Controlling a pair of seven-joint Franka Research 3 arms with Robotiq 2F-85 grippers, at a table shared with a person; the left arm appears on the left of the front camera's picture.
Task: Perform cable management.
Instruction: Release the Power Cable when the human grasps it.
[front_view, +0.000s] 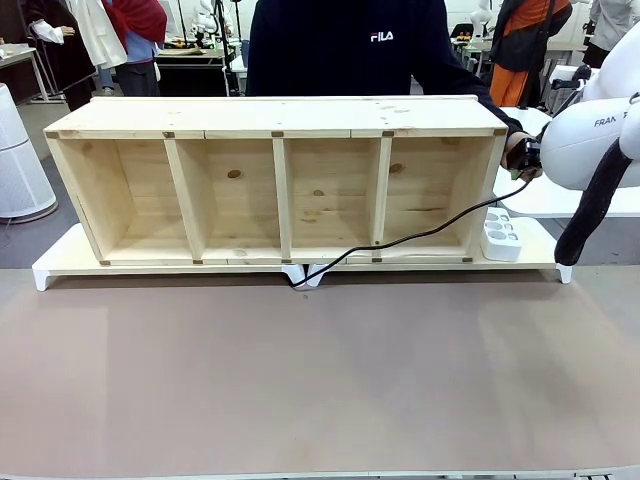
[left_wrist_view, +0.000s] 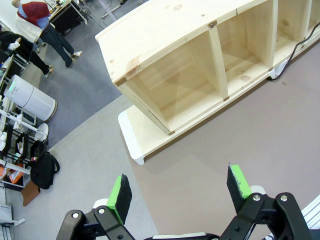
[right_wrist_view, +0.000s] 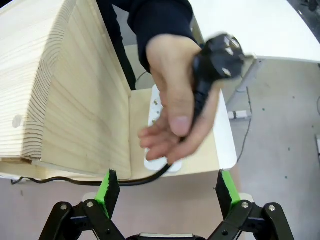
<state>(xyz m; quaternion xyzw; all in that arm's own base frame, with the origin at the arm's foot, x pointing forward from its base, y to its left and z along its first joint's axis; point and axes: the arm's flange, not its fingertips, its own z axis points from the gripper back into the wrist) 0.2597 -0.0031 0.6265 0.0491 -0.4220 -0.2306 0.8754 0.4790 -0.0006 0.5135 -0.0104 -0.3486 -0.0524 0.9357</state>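
Brown-topped table (front_view: 320, 380) bearing a white-edged wooden base board (front_view: 60, 262); wooden shelf (front_view: 280, 185), white power strip (front_view: 501, 234) and black cable (front_view: 400, 243) rest there, beyond both grippers.

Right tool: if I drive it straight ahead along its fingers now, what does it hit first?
Most likely the person's hand holding the cable's plug, which sits directly ahead of the open right tool. Depth is unclear; the cable running low across the line may come first.

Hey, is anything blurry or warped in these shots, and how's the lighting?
Right wrist view: the person's hand and the plug are motion-blurred. Left wrist view: wide-angle lens bows the wooden shelf. Front view: sharp, with even, soft light.
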